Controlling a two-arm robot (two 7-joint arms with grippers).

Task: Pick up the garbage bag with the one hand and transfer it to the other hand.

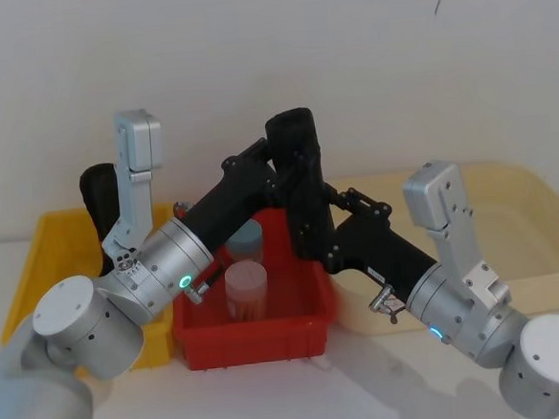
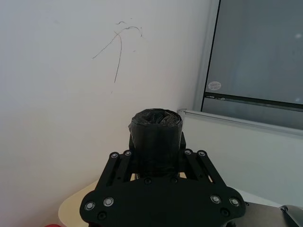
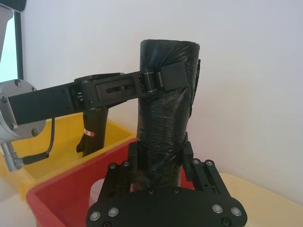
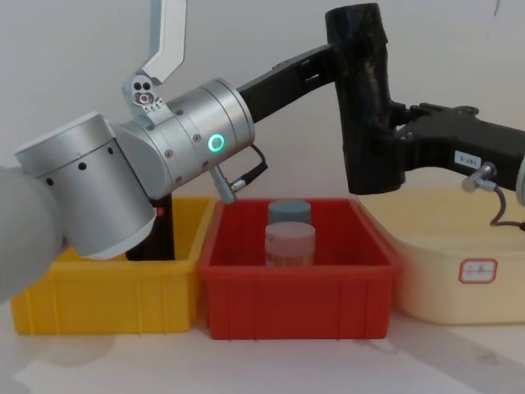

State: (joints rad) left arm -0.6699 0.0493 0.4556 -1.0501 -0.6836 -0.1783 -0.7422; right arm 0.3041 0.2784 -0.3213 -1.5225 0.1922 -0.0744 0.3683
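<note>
— Above the red bin, in mid-air: what are the two arms holding between them?

— The garbage bag, a plain black roll of crinkly plastic. It stands upright, clear of the bin, with its top higher than either arm.

— Which one has it?

— Both. The left gripper, on the thick silver arm with the green ring light, reaches in from the robot's left and clamps the roll near its top. In the right wrist view one of its fingers lies flat against the plastic. The right gripper, the one with the small white label, comes in from the right. It is closed on the lower half of the roll, a finger on each side.

— Do the grippers meet?

— No. The left one sits higher on the roll and the right one lower, with a stretch of bare plastic between them.

— And underneath?

— Two lidded jars stand inside the red bin, a grey-capped jar behind a pale translucent jar. A yellow bin sits just beside the red one on the robot's left. A second black roll stands in it, with a red-and-white band low on its side. A cream tray lies on the right, next to the red bin.
</note>
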